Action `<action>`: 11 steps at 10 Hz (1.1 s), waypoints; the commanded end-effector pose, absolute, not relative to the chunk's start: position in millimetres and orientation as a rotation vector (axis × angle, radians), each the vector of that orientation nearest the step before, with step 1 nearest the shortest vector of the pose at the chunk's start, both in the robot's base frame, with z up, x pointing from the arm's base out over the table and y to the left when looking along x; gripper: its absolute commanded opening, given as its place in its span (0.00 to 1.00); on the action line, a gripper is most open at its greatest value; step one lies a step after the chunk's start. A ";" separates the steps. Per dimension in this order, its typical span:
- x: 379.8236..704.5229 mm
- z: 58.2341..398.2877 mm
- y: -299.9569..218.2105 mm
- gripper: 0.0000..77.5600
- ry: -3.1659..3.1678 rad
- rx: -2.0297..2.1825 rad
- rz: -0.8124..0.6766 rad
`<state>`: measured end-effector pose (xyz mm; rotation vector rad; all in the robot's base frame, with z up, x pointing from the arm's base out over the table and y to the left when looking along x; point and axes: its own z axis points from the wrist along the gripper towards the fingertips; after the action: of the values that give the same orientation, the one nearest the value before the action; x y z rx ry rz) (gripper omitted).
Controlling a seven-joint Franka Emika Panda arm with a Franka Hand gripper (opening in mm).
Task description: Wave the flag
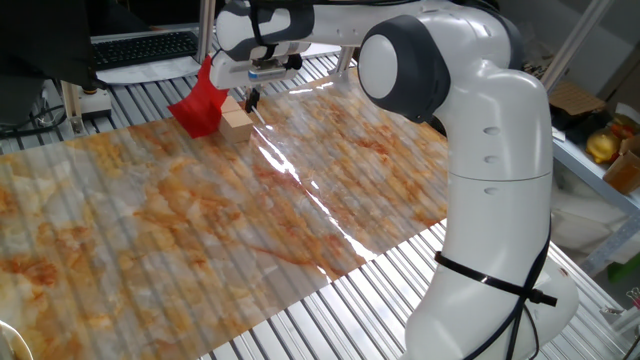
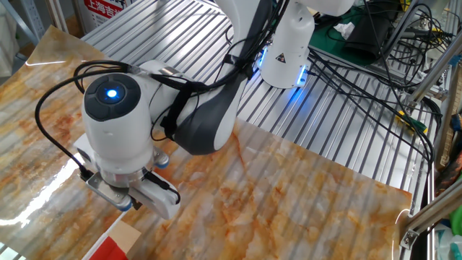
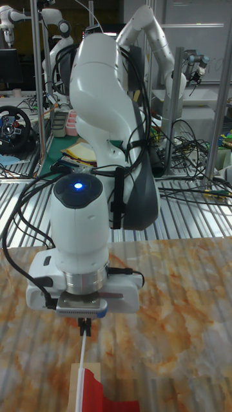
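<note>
From the tall fixed view my gripper (image 3: 84,326) has its jaws pinched nearly together near the lower, bare end of the flag (image 1: 203,102)'s thin white pole (image 3: 80,370), which runs toward six o'clock, up over the wooden block (image 1: 236,120) to the red cloth. The block rests on the marbled sheet (image 1: 300,230), with the red cloth hanging at nine o'clock of the pole in one fixed view, so I judge any wave must pivot about that slanting axis.

The flag (image 2: 108,249) is cut off at six o'clock by the frame edge in the other fixed view — and likewise in the tall one. The gripper (image 3: 84,326) fingertips are dark and pinched shut on the white pole.
</note>
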<state>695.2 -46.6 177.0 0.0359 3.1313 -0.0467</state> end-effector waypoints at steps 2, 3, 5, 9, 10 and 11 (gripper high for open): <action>699.8 182.6 -49.4 0.01 3.111 0.043 -0.051; 703.7 187.8 -52.1 0.01 3.111 0.050 -0.051; 710.0 203.0 -58.7 0.01 3.119 0.056 -0.052; 708.5 230.0 -71.7 0.01 3.126 0.067 -0.071; 706.4 235.5 -74.0 0.01 3.116 0.083 -0.077; 705.6 237.5 -74.8 0.01 3.113 0.087 -0.078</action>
<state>706.1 -65.5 221.6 0.0615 3.1272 -0.0629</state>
